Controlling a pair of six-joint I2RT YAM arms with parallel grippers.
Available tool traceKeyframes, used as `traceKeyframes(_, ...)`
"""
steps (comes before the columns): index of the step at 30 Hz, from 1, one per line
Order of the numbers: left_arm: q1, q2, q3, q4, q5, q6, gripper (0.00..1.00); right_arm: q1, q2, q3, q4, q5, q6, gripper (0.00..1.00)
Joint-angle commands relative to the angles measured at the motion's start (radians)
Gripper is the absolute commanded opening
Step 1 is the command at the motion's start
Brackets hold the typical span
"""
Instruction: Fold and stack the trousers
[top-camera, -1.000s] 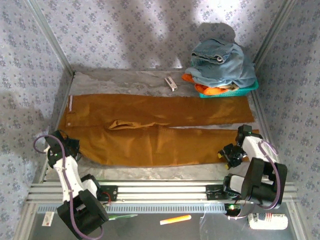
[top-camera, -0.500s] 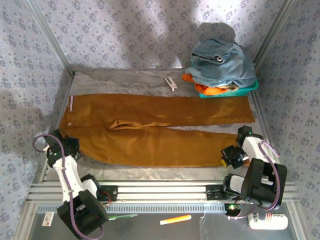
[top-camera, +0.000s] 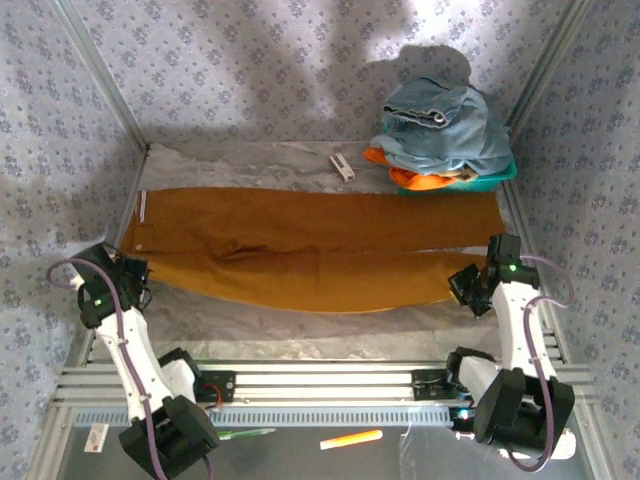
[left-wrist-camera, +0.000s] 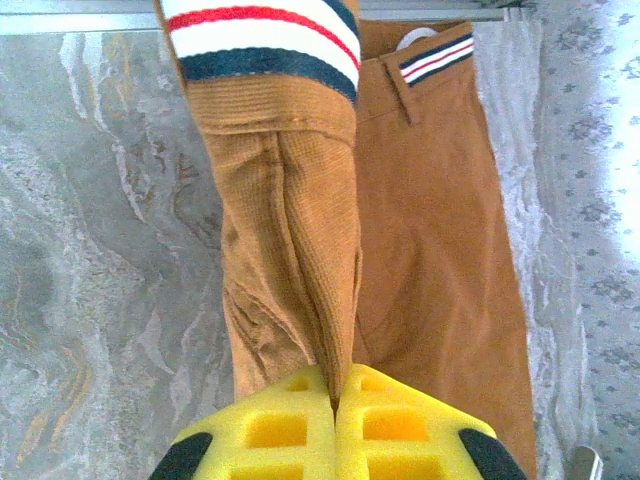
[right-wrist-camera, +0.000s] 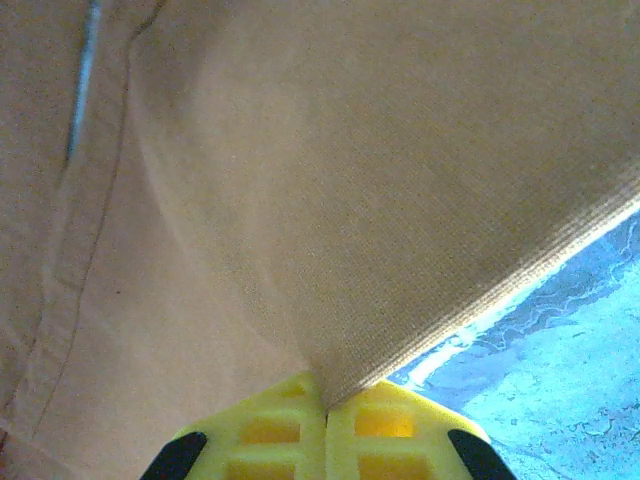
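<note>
The mustard-brown trousers (top-camera: 310, 240) lie lengthwise across the table, waistband at the left and leg ends at the right, the near leg lifted and drawn toward the far leg. My left gripper (top-camera: 128, 278) is shut on the trousers (left-wrist-camera: 300, 280) at the near waist corner, where the red, white and navy striped lining shows. My right gripper (top-camera: 470, 285) is shut on the outer edge of the near leg (right-wrist-camera: 400, 220). In both wrist views the yellow fingers (left-wrist-camera: 270, 430) (right-wrist-camera: 270, 440) press together with cloth pinched between them.
A teal basket (top-camera: 480, 178) at the back right holds light blue denim (top-camera: 440, 125) over an orange cloth (top-camera: 415, 180). A small white object (top-camera: 342, 166) lies behind the trousers. Patterned walls close in both sides. An orange marker (top-camera: 350, 438) lies in front of the rail.
The right gripper closed on the near leg's outer edge. Both grippers then lifted the near edge of the trousers and carried it away from the arms, narrowing the spread cloth.
</note>
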Motion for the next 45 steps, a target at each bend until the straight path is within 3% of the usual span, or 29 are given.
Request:
traceKeyframes(1, 0.007, -0.020, 0.086, -0.040, 0.016, 0.011, 0.00, -0.002, -0.045, 0.046, -0.062, 0.005, -0.036, 0.00)
traceKeyframes(11, 0.049, -0.072, 0.199, -0.142, -0.001, -0.020, 0.00, -0.004, -0.108, 0.154, -0.098, -0.041, -0.145, 0.00)
traceKeyframes(22, 0.081, -0.102, 0.220, -0.162, 0.000, -0.043, 0.00, -0.010, -0.173, 0.137, -0.108, -0.075, -0.171, 0.00)
traceKeyframes(30, 0.082, 0.021, 0.240, -0.064, 0.011, -0.056, 0.00, -0.019, -0.085, 0.151, 0.016, -0.063, -0.172, 0.00)
traceKeyframes(37, 0.050, 0.190, 0.319, 0.029, 0.002, -0.067, 0.00, -0.017, -0.019, 0.202, 0.113, 0.043, -0.154, 0.00)
traceKeyframes(45, -0.028, 0.415, 0.496, 0.078, -0.050, -0.039, 0.00, 0.040, 0.253, 0.352, 0.204, 0.107, -0.219, 0.00)
